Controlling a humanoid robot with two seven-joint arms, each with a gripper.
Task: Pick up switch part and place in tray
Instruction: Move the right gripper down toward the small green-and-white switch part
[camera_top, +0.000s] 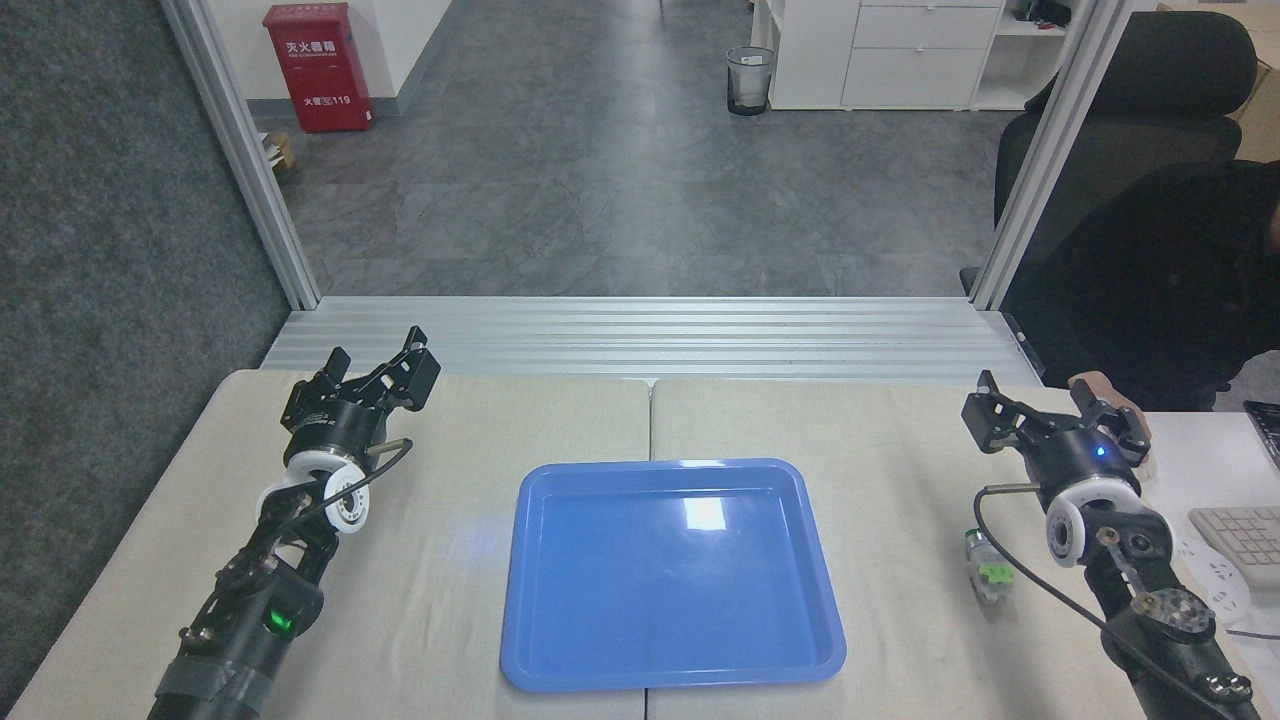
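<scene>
Switch part lies on the cloth-covered surface to the right of the empty blue tray, just beside the right arm, as the left gripper and right gripper hover above the surface on either side of the tray, jaws spread, holding nothing.

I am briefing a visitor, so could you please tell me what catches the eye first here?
The glossy blue tray dominates the table's centre, lying empty. A small switch part with a green middle lies right of it, beside the right arm. A red cabinet stands out at the far left.
</scene>
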